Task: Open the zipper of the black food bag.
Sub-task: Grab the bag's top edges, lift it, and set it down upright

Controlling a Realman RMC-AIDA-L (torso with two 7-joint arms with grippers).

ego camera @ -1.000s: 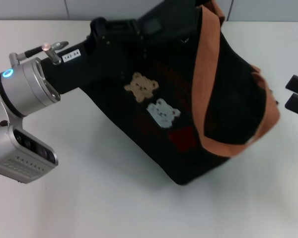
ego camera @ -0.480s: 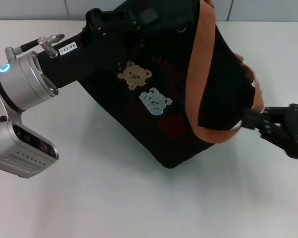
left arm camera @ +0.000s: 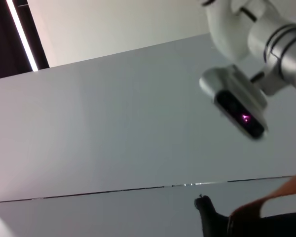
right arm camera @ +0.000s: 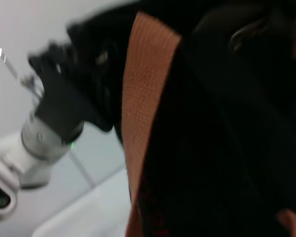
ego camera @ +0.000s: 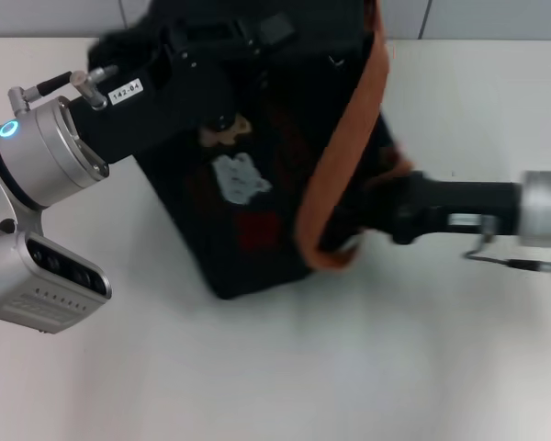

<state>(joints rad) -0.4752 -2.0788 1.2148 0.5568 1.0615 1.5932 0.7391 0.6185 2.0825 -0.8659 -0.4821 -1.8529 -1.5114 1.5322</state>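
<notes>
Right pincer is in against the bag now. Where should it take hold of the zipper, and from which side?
Probably by a pull tab on the zipper, which I can't make out here. The black food bag stands tilted on the table, the left pincer at the middle of its upper part, the right pincer low on its right side by the orange strap. Come higher, from the right.
</notes>
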